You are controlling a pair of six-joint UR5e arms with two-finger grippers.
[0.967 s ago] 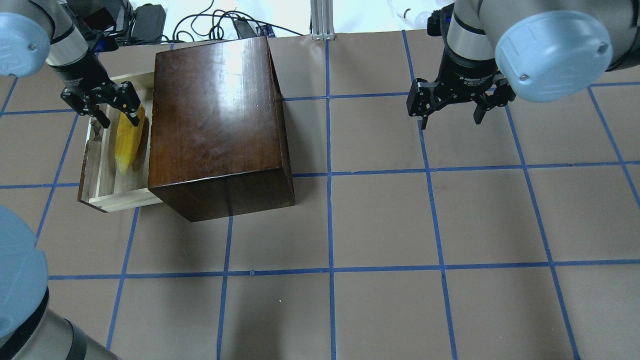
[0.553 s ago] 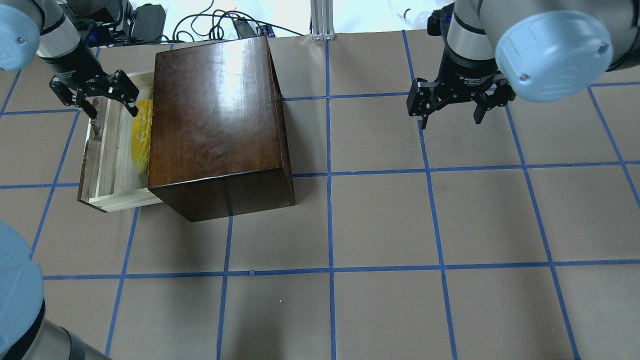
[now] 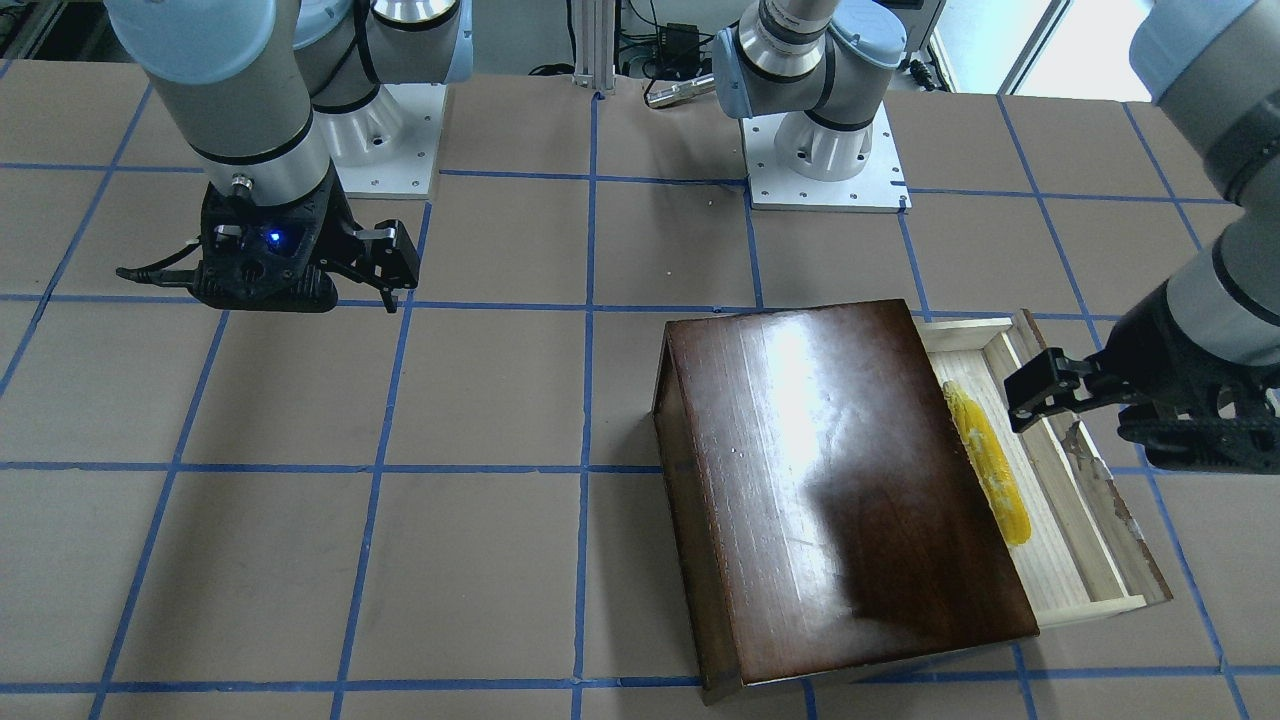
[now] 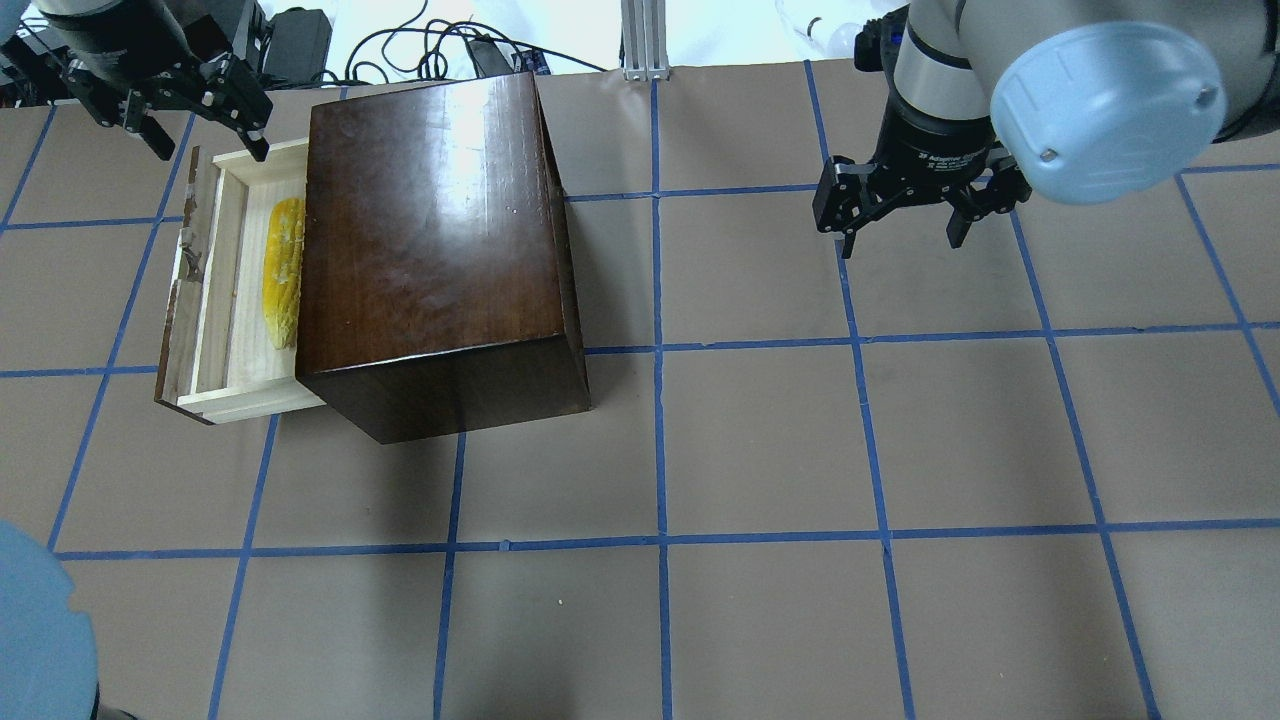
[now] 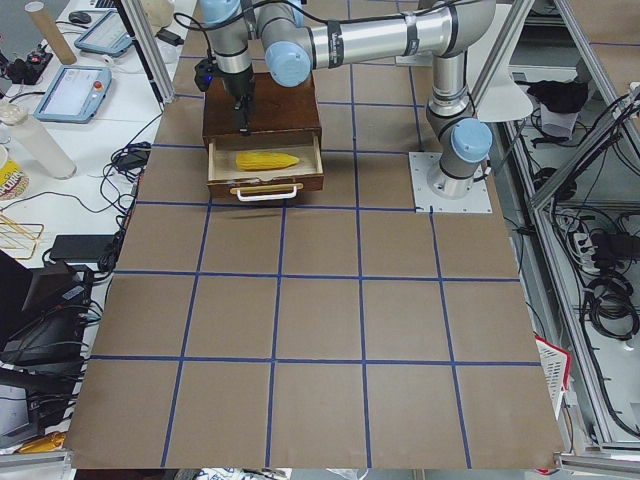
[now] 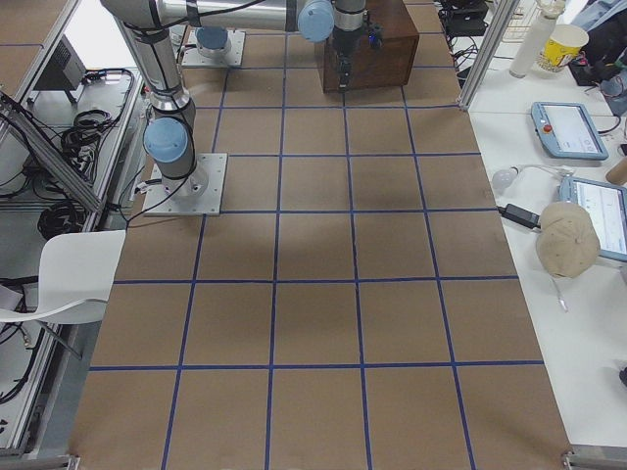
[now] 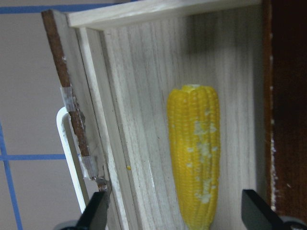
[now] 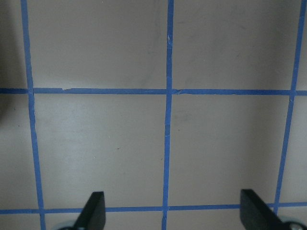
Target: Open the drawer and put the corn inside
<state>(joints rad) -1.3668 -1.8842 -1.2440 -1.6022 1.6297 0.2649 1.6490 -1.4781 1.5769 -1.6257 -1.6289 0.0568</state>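
The drawer (image 4: 222,300) of pale wood stands pulled out of the glossy dark-brown box (image 4: 430,230) on the box's left side. The yellow corn (image 4: 283,272) lies flat inside it, close to the box. The corn also shows in the front-facing view (image 3: 988,470) and the left wrist view (image 7: 194,153). My left gripper (image 4: 210,150) is open and empty, raised above the drawer's far end. In the left wrist view (image 7: 175,213) its fingertips straddle the corn from above without touching it. My right gripper (image 4: 900,240) is open and empty, hovering over bare table on the right (image 8: 172,213).
The drawer's white handle (image 7: 67,153) sticks out from its chipped dark front panel (image 4: 172,320). Cables and power bricks (image 4: 300,40) and an aluminium post (image 4: 645,40) lie beyond the table's far edge. The arm bases (image 3: 825,150) are bolted down on the robot's side.
The corn has dropped from under my left gripper, rolled toward the box and come to rest in the drawer. My left gripper has risen and drawn back toward the far edge. The right arm is still.
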